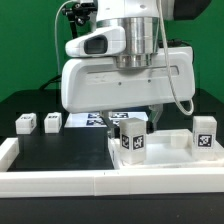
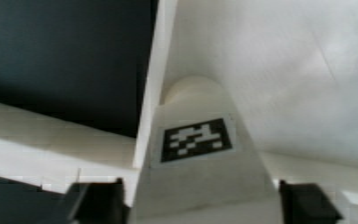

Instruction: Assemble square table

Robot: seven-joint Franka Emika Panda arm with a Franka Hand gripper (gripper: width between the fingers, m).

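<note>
Hanging low over the black bench [image 1: 60, 150], the claw [image 2: 197, 200] straddles a tagged white leg [image 2: 202, 150], which stands on the square tabletop [image 1: 170, 165]; whether its fingers [image 2: 96, 200] press the leg cannot be told. 2 more legs [image 1: 26, 123] [image 1: 52, 121] sit apart at the exterior view's left, near the marker board [image 1: 85, 120].

smooth white plastic tabletop [image 1: 170, 165], matt black table [image 1: 60, 150]

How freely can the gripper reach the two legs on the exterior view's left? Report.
Probably not yet: a third leg sits between the gripper's jaws. The two legs themselves lie uncovered.
</note>
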